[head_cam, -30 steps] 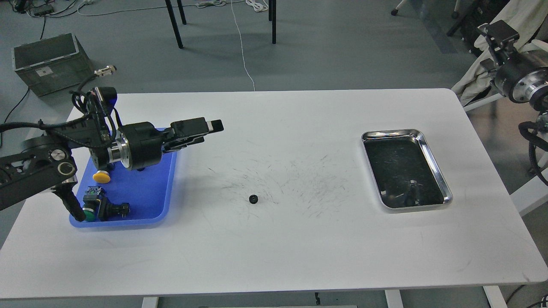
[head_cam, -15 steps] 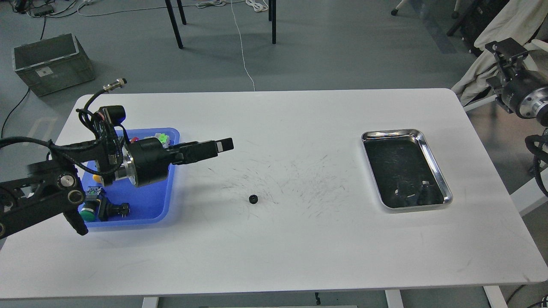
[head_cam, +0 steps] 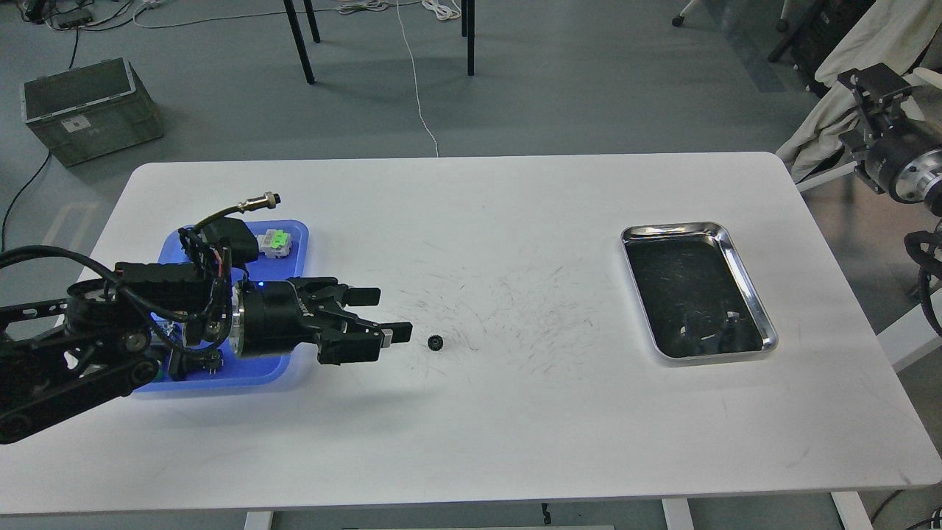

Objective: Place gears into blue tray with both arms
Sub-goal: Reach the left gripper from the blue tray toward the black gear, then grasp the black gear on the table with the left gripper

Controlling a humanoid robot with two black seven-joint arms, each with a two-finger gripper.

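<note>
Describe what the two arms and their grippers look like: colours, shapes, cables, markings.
The left arm is black, built of blocky links with round joint caps, a silver ring at the wrist and loose black cables looped over it, one ending in a metal plug. Its left gripper has a black drum body and flat black jaws with a pale patch. The right gripper is black and boxy behind a silver ring.

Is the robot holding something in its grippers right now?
No. The left gripper is open and empty, just short of the gear on the table. The right gripper is too unclear to tell.
</note>
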